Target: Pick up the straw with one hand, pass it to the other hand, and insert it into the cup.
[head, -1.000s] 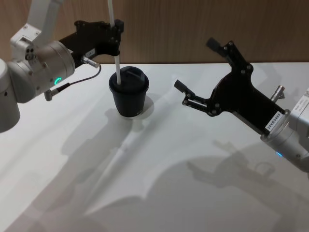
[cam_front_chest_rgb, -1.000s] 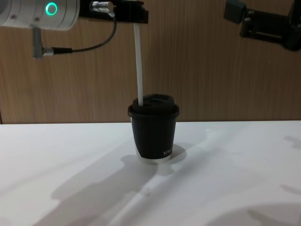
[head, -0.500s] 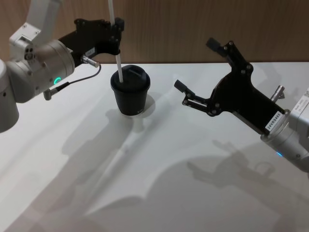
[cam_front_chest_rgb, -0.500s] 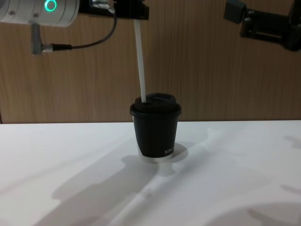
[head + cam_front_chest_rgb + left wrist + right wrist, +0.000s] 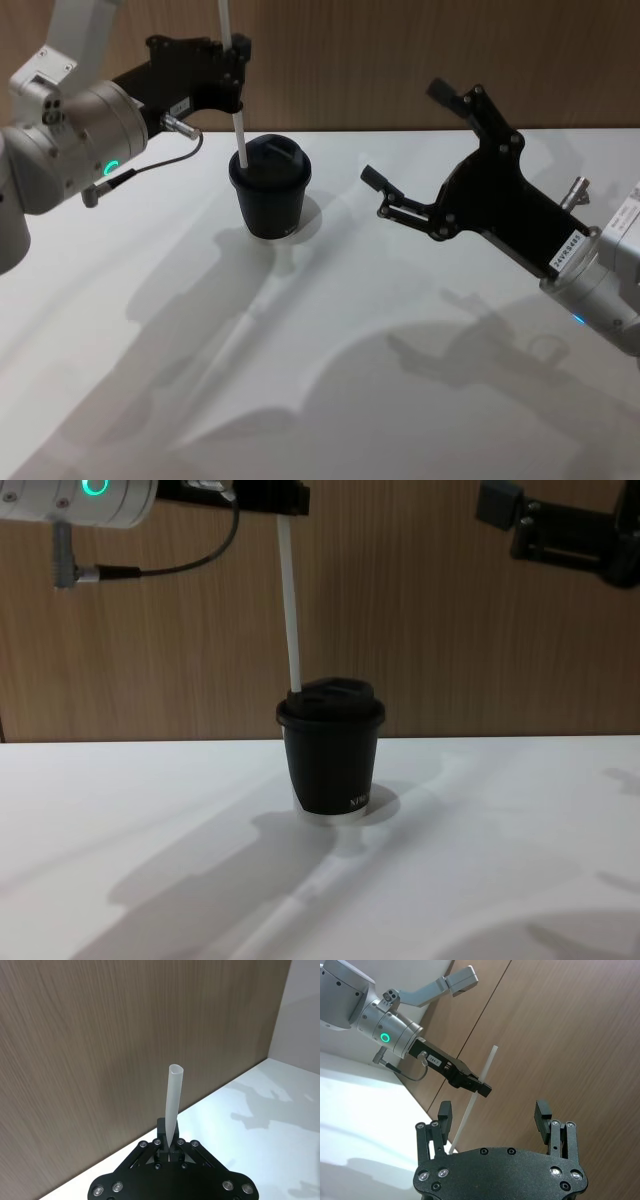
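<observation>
Chest view: left tool (image 5: 283, 500) pinches straw (image 5: 290, 610), tip on cup (image 5: 331, 750) lid; off-hole push could buckle it; right tool (image 5: 420, 150) wide.

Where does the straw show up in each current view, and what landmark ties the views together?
Head view: the straw rises from the cup lid, upper left of centre.
Chest view: straw upright, left of centre, above the cup.
Left wrist view: centre, clamped in the left gripper.
Right wrist view: slanted, centre.
Shared landmark: the left gripper holding it.
</observation>
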Robot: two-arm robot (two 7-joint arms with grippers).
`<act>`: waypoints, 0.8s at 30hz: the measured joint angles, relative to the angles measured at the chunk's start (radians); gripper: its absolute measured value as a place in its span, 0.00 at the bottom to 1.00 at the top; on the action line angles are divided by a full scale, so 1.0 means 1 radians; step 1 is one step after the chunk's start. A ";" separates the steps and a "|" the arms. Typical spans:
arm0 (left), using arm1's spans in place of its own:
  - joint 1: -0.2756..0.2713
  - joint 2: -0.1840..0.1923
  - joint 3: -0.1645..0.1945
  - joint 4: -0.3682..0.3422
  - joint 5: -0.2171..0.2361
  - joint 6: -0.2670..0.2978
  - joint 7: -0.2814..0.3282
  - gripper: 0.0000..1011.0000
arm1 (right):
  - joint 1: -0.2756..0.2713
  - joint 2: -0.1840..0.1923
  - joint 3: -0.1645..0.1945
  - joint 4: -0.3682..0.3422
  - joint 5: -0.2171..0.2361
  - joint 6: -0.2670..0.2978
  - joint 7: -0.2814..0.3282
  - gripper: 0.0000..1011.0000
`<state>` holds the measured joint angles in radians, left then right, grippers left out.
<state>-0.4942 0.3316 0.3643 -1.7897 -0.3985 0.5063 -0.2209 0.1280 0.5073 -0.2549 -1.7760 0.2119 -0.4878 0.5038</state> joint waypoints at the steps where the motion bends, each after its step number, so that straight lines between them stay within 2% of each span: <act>1: 0.001 0.000 -0.001 -0.001 0.001 0.001 0.000 0.01 | 0.000 0.000 0.000 0.000 0.000 0.000 0.000 0.99; 24: 0.002 -0.011 -0.005 0.017 -0.012 -0.012 -0.013 0.01 | 0.000 0.000 0.000 0.000 0.000 0.000 0.000 0.99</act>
<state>-0.4924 0.3202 0.3593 -1.7726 -0.4103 0.4943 -0.2340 0.1280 0.5074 -0.2549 -1.7760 0.2118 -0.4878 0.5038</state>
